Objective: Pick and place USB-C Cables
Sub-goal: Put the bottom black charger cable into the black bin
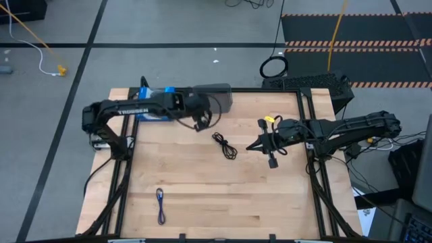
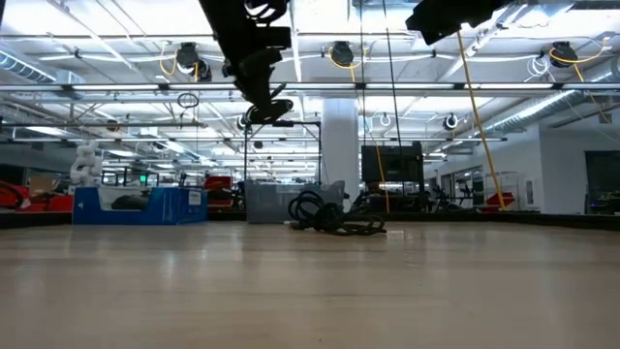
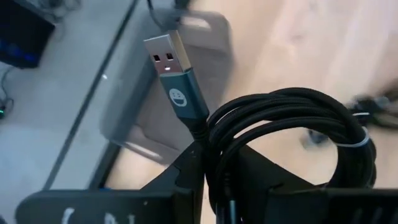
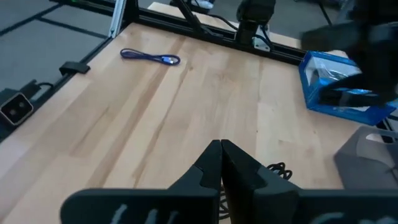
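My left gripper point(image 1: 200, 123) is shut on a black bundled USB-C cable point(image 3: 292, 118), held high above the table's far part, close to a grey tray point(image 1: 219, 94). In the low view the left gripper point(image 2: 263, 109) hangs well above the wood. A second black cable point(image 1: 226, 146) lies loose on the table's middle. A blue-purple cable point(image 1: 160, 204) lies flat near the near left. My right gripper point(image 1: 260, 142) is shut and empty, above the table just right of the loose black cable point(image 4: 277, 169). My left gripper pinches the black cable's coiled bundle point(image 3: 219, 163) between its two fingers. The coil bulges out past the fingers to one side, and one plug end point(image 3: 169, 59) sticks out beyond the fingertips. The cable is lifted clear of the table.
A blue box point(image 1: 154, 112) stands at the far left under the left arm, and shows in the right wrist view point(image 4: 342, 87). The grey tray point(image 3: 168, 99) sits at the table's far edge. A black cable ring point(image 1: 273, 67) and a yellow cord point(image 1: 335, 34) lie on the floor beyond.
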{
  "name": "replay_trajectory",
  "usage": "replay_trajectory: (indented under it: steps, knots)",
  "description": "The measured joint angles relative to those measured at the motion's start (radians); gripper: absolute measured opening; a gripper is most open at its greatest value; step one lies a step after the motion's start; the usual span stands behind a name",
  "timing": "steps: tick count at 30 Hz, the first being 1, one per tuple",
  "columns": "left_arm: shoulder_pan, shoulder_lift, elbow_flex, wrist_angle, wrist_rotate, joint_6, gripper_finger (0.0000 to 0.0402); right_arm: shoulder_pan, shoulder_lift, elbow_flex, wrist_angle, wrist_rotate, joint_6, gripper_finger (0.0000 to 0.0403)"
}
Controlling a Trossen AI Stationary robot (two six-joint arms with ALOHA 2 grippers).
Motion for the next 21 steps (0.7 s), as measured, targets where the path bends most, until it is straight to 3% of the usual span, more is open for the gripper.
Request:
replay_trajectory:
  steps: [3,21]
  knots:
    - [0.053,-0.002,0.001,0.081,0.000,0.044,0.0069,0.000,0.000,0.000,-0.009,0.000,-0.023,0.0000]
    - [0.255,0.008,0.152,0.066,0.056,0.121,0.0069,0.000,0.000,0.000,0.018,0.000,-0.093,0.0000]
